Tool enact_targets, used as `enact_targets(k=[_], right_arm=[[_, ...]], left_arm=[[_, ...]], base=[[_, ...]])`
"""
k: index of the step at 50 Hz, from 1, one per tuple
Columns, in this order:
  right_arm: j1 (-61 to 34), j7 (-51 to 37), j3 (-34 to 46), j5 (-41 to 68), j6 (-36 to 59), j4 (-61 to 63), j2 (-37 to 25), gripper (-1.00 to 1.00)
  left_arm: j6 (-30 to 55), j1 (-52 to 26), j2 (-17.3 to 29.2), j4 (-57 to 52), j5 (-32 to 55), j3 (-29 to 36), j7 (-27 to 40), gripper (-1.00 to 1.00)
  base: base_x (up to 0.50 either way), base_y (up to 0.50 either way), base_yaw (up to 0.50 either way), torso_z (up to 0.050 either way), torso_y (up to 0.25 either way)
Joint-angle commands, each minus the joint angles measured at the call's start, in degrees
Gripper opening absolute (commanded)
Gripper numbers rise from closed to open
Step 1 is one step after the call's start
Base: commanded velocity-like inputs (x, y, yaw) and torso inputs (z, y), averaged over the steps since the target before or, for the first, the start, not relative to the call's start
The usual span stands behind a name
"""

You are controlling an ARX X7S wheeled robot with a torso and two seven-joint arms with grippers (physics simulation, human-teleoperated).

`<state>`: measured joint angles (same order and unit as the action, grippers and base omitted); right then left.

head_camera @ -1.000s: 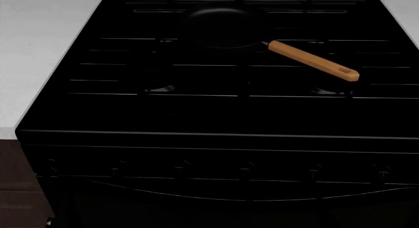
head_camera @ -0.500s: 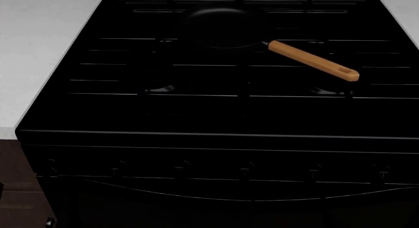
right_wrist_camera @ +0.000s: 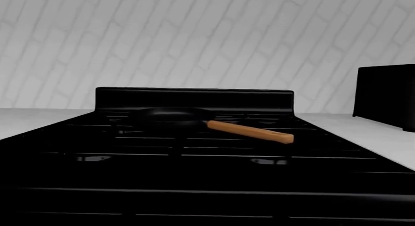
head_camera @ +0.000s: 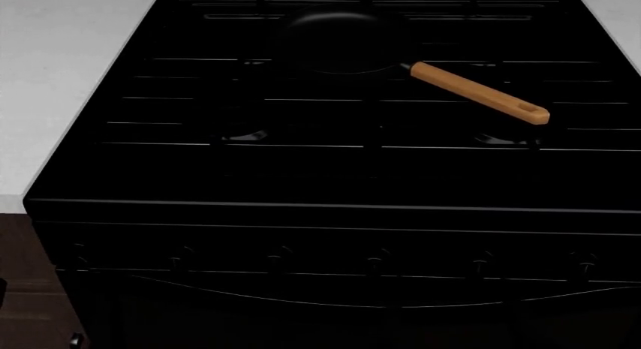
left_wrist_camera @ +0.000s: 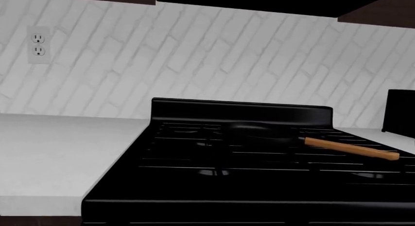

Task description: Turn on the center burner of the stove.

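Along stove (head_camera: 331, 176) front, six knobs (head_camera: 376, 259) untouched — nothing visibly changed since a second ago; neither gripper in view, finger state unknowable; approach pending.

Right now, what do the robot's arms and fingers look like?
They cannot be described: no arm or fingers show in any view. The views show the black stove, a pan with a wooden handle, and white counters.

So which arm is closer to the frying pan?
Right, perhaps, but only slightly; neither gripper shows. Its camera faces the pan from straight before the stove; the left's looks from off the stove's left corner, by the counter.
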<state>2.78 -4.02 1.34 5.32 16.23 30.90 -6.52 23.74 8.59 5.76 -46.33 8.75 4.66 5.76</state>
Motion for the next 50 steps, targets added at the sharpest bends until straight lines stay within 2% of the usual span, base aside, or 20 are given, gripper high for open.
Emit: enact_targets(k=[1, 17, 18, 22, 50], right_arm=[[-4.5, 2.1, -0.9, -0.1, -0.1, -6.0, 0.2, 1.0], [-11.7, 2.9, -2.0, 2.5, -4.6, -19.4, -1.0, 1.0], [-13.0, 3.3, -2.3, 2.4, -7.2, -24.8, -1.1, 1.0], [-14.2, 3.4, -2.6, 2.9, -9.5, -28.5, -1.1, 1.0], [-21.0, 4.0, -1.6, 3.5, -13.6, -41.8, -2.4, 1.0]], left_arm=[[-1.2, 0.6, -0.1, 0.1, -2.1, 0.8, -0.3, 1.0], [-1.5, 0.1, 1.0, 0.7, -2.4, 1.8, 2.1, 1.0], [-1.6, 0.1, 1.1, 0.8, -2.6, 2.1, 2.1, 1.0], [-1.5, -0.1, 1.5, 1.1, -2.4, 2.5, 2.3, 1.0], [-1.8, -0.5, 3.3, 1.4, -2.3, 4.3, 4.0, 1.0]], base=[[0.0, 0.0, 0.0, 0.0, 0.0], [0.0, 0.0, 0.0, 0.0, 0.0], [0.0, 0.0, 0.0, 0.0, 0.0], [0.0, 0.0, 0.0, 0.0, 0.0], [0.0, 0.0, 0.0, 0.0, 0.0]])
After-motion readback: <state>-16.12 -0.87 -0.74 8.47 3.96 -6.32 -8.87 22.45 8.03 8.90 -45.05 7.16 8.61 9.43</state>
